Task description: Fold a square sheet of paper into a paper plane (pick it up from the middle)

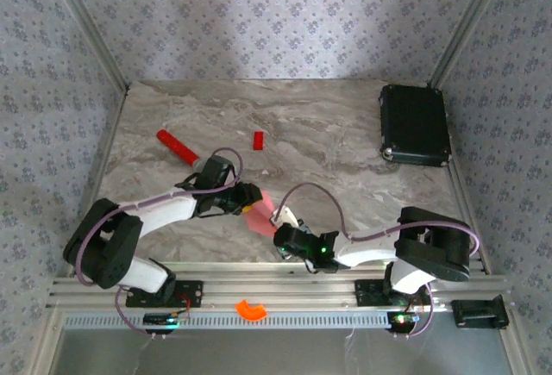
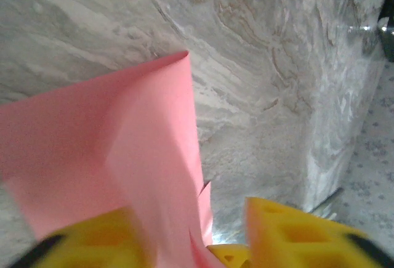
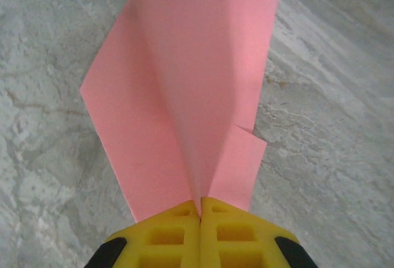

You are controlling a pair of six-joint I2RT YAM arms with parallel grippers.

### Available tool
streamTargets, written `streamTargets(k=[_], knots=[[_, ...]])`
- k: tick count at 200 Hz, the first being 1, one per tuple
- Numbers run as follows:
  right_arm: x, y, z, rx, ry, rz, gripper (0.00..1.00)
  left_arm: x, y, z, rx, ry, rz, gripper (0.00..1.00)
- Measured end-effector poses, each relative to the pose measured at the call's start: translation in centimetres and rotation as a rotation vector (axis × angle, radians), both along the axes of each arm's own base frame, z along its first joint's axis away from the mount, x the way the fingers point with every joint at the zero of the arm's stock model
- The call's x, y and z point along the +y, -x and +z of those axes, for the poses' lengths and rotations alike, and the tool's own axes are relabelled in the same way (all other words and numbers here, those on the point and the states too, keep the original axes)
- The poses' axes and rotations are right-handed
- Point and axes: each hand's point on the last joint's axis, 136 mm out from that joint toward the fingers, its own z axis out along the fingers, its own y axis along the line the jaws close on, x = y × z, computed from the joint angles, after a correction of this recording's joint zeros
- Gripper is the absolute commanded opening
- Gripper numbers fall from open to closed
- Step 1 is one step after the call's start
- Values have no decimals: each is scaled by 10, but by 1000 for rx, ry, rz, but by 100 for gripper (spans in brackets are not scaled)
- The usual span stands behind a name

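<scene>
**Folding under way, dart not yet finished**

The marbled surface [image 1: 345, 134] carries a black case [image 1: 416, 125] at about 2 o'clock, well apart from the work. The two arms meet near 6 o'clock, just in front of their bases, with the square sheet of paper [image 1: 259, 217] between them and raised off the surface.

The sheet is no longer a flat square. The right wrist view shows a narrower pink shape with a long centre crease, flaps falling to either side, and a small step in one edge.

The right jaws are closed tight on the near end of the crease, and the paper comes out of the seam between the yellow fingers [image 3: 161, 237]. The left jaws stand apart. The paper lies against one of their fingers [image 2: 289, 231] but is not pinched.

My judgement is that the pick-up and the early folds are done. The wings are broad and loose, so the sharper creases that would make a slim pointed plane remain, as does setting it down.

A red stick [image 1: 177, 146] at 10 o'clock and a small red block [image 1: 257, 140] near 12 o'clock lie apart from the paper.
</scene>
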Motion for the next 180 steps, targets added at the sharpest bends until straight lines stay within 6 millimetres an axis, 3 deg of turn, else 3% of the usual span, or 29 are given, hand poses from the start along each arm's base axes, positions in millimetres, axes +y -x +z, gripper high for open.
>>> streamTargets(k=[31, 63, 114, 180], knots=[[3, -9, -2, 125, -138, -30, 0, 17, -4, 25, -86, -29, 56, 69], [11, -15, -2, 224, -255, -51, 0, 30, -9, 48, -160, -18, 108, 67], [19, -15, -10, 354, -384, -82, 0, 37, 7, 25, -101, -31, 99, 45], [25, -18, -7, 469, -585, -110, 0, 22, 10, 19, -76, 15, 39, 33]])
